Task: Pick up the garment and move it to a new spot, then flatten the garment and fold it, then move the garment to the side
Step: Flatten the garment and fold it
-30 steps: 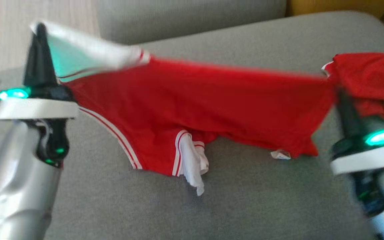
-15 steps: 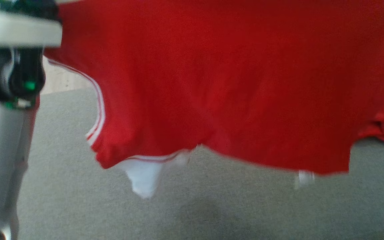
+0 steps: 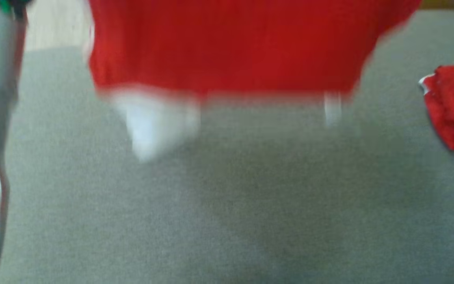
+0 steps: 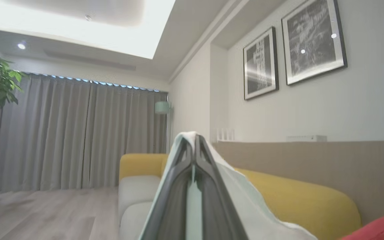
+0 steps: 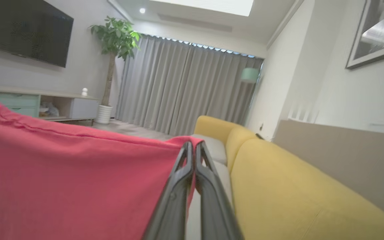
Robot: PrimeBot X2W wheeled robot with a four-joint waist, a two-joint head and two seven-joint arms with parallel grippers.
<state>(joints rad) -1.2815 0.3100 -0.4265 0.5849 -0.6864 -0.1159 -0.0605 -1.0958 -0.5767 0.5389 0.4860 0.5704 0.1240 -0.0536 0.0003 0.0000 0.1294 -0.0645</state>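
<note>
Garment (image 3: 231, 47): a red shirt with white edges, up in the air above the grey cushion (image 3: 227, 221) and not touching it.
Why it is up: I think it is being swung out to be laid flat, so both arms hold it high and it hangs like a sheet.
Left fingers (image 4: 182, 166): pressed tight together, pinching a white bit of the shirt.
Right fingers (image 5: 182, 173): pressed tight too, pinching the red top edge.
Why two corners: pulled apart, the top edge goes straight (good for laying it flat later).
How it looks: wide, smooth and blurry; a white sleeve (image 3: 152, 122) and a little tag (image 3: 332, 108) dangle at the bottom.
Other red cloth (image 3: 453, 106): crumpled on the cushion, off to the right.
</note>
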